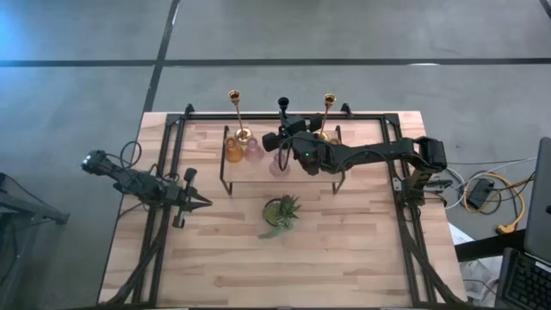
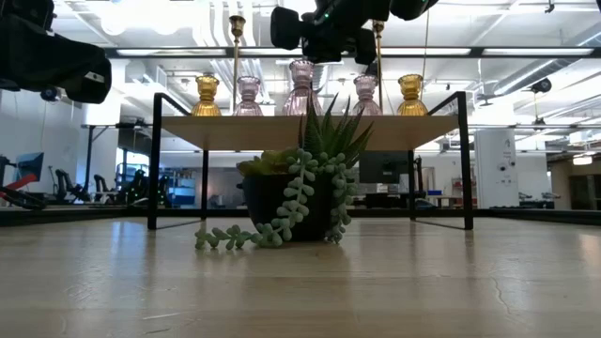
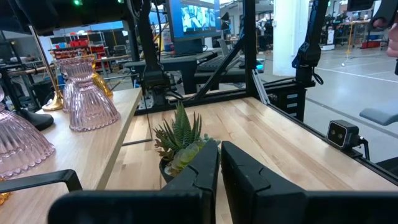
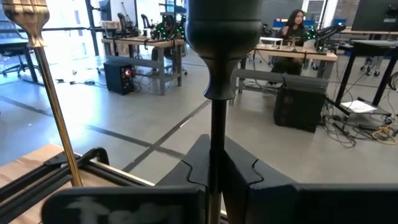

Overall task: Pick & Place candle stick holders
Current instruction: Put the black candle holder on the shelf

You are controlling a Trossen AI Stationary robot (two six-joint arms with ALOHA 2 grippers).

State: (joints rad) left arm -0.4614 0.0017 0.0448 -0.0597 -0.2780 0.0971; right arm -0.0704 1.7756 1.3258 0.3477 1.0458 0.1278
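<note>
The right wrist view shows the right gripper (image 4: 214,169) pinching the black candlestick holder (image 4: 217,93) (over the shelf (image 1: 258,168)). The left gripper (image 3: 219,163), pressed together, waits above the wooden table (image 1: 344,250).

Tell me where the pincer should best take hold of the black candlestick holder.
On its thin upright stem, below the wider cup at its top, coming level from the side. The right pincer is already closed there; the stem is slim enough for both fingers to straddle it.
</note>
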